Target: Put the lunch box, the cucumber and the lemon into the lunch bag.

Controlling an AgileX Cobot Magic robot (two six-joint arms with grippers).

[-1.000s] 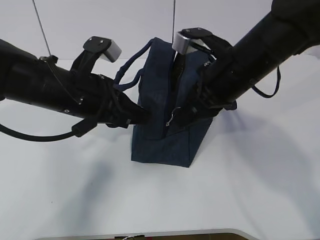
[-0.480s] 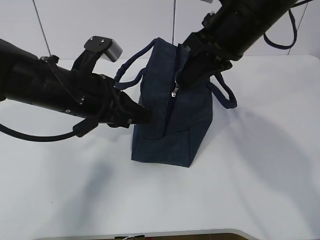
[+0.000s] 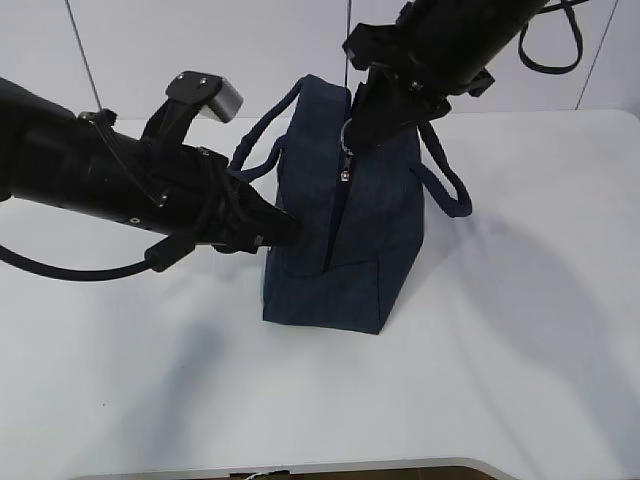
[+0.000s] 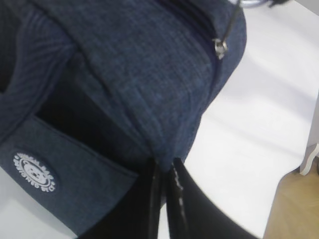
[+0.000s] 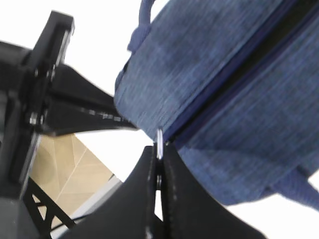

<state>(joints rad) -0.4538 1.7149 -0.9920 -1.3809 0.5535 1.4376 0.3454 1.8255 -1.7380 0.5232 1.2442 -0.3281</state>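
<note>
Exterior view counts one lunch bag (image 3: 345,215), standing upright mid-table (image 3: 520,330), two loop handles, two arms. From the left, the left gripper (image 3: 290,232) meets the bag's near-left edge; the left wrist view alone shows its fingers (image 4: 182,199) pressed together on a fold of navy fabric, plus a round white logo patch (image 4: 34,172) on the side. At the right, up high, the right gripper (image 3: 352,125) pinches the metal ring pull (image 5: 159,137); only the right wrist view shows the ring clamped between the closed fingers.

Right claw (image 3: 352,128) with ring pull (image 3: 347,133), now higher up lunch bag (image 3: 345,250).
</note>
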